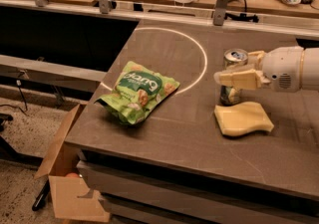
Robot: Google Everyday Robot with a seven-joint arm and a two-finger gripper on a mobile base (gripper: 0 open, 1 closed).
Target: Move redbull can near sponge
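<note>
The redbull can (235,57) is a slim silver can with a pull-tab top. It stands upright on the dark table (164,133), its base right by the far left corner of the sponge (242,118). The sponge is flat, pale yellow and wavy-edged. My gripper (233,67) reaches in from the right with its cream fingers (239,78) on both sides of the can, opening to let it go. The near finger hides the can's middle.
A green snack bag (137,91) lies at the table's left. A white arc (199,54) is painted on the tabletop. A rail with posts (222,1) runs along the far edge. An open cardboard box (67,188) stands on the floor at the left.
</note>
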